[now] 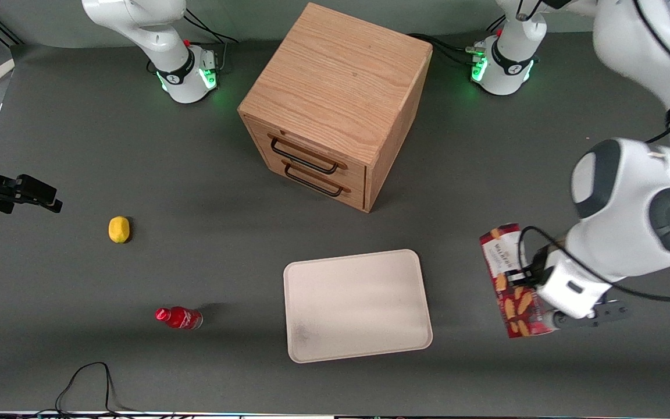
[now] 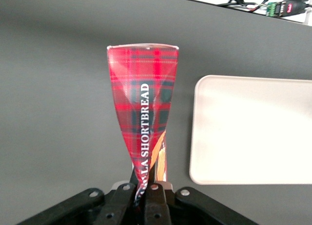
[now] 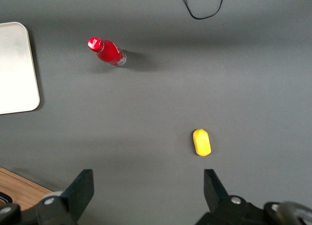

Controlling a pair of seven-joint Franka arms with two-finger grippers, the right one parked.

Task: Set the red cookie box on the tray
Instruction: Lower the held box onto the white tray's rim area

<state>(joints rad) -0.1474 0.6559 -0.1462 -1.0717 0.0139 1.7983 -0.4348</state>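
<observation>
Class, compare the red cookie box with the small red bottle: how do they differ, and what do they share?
The red cookie box is a slim tartan carton; the red bottle is rounded and capped. The box is clamped in the gripper beside the tray; the bottle rests on the table. Both are red.

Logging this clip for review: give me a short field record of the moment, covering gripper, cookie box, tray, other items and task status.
gripper: left arm's gripper, shut on the red cookie box, toward the working arm's end of the table
red cookie box: held, beside the tray, not over it
tray: nothing on it, nearer the front camera than the wooden cabinet
other items: red bottle, yellow object
status: box not yet on tray
</observation>
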